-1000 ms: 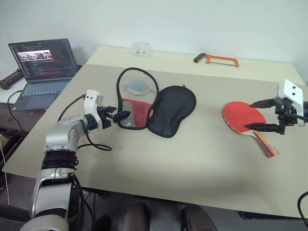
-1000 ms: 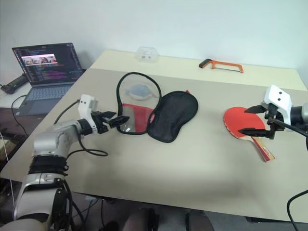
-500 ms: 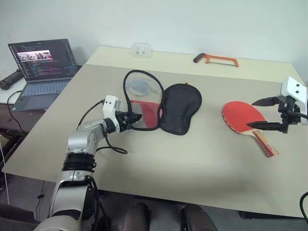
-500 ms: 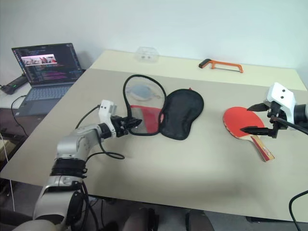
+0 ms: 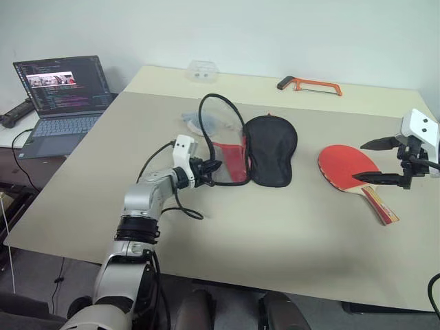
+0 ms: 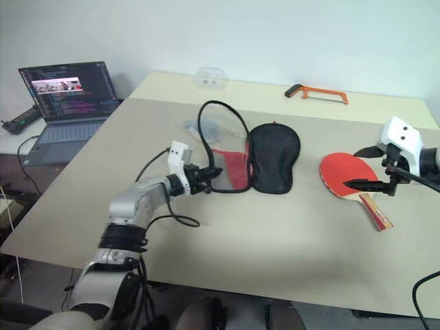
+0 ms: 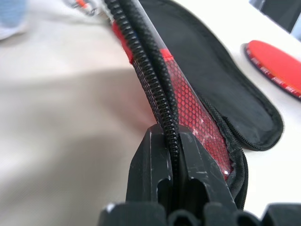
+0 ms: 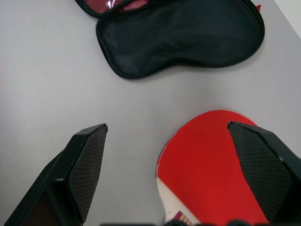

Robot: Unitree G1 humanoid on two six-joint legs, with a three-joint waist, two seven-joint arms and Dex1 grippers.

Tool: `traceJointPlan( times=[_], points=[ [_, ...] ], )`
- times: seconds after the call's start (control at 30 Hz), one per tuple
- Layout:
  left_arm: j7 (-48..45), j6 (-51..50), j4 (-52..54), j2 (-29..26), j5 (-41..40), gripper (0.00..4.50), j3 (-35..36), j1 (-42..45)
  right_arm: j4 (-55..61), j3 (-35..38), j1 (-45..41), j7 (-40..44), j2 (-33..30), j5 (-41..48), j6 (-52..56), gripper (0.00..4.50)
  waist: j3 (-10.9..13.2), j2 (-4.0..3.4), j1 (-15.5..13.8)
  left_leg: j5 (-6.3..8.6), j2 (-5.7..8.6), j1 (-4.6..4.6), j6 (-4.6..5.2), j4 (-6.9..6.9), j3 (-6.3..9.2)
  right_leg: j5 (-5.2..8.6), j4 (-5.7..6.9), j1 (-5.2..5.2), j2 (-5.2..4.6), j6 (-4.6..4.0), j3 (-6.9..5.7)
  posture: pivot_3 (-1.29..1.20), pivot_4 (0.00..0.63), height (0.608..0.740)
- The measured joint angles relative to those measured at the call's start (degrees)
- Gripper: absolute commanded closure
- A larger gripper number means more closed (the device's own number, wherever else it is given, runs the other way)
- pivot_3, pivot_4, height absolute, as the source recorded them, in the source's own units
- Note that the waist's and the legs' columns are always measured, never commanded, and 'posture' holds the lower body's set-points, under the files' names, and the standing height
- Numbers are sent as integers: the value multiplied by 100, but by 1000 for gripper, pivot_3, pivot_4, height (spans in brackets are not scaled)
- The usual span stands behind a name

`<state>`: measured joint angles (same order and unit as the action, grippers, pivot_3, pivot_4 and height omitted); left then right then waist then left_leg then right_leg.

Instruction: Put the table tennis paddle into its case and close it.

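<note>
The paddle (image 5: 350, 171) lies flat on the table (image 5: 275, 227), red face up, its striped handle pointing toward the near edge. It is apart from the case (image 5: 265, 158), which lies to its left, unzipped and spread open. The black half of the case rests flat on the table, the half nearest the paddle. The red half with its mesh pocket stands up on edge on the side away from the paddle, and its black zipper rim rises in a tall loop above it.

The left gripper (image 5: 208, 165) is clamped on that zipper rim at the end of the case nearest the table's front edge; in the left wrist view the two fingers (image 7: 155, 165) press together with the zipper teeth pinched between them. A grey charm (image 5: 199, 124) lies on the table just behind the raised rim, on the side away from the paddle.

The right gripper (image 5: 375, 160) hangs above the paddle's blade with its fingers (image 8: 87, 165) spread wide and nothing between them; it does not touch the paddle.

Farther from the paddle, toward the far edge of the table, lie an orange hacksaw (image 5: 309, 84) and a small clear box (image 5: 203, 69). Beyond the case, off the table's left side, stands an open laptop (image 5: 62, 96) with its screen lit.
</note>
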<state>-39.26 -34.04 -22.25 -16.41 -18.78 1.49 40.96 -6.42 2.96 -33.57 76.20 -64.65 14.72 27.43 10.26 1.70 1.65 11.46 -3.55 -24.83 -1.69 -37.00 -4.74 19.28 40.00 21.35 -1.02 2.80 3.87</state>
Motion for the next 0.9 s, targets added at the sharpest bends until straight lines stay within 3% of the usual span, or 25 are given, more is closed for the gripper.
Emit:
traceJointPlan(
  times=[0.17,0.63,0.9],
  points=[
    [-18,292,-215,332,119,4444,-165,467,-14,-100,-138,0,34,-4,-19,0,0,0,0,-1,2,0,-2,2,-1,0,-3,0,2,0,1,0,150,740],
    [-500,972,-1728,538,546,4444,-461,1196,-140,-197,-150,-5,72,-11,-86,0,0,0,8,-2,2,0,-4,2,-3,0,-4,1,4,1,3,0,150,740],
    [-250,791,-1145,471,717,4444,-488,760,-131,-197,-127,-24,72,-9,-87,0,0,-1,12,-3,0,0,-5,3,-2,0,-3,1,4,0,3,0,150,740]
  ],
)
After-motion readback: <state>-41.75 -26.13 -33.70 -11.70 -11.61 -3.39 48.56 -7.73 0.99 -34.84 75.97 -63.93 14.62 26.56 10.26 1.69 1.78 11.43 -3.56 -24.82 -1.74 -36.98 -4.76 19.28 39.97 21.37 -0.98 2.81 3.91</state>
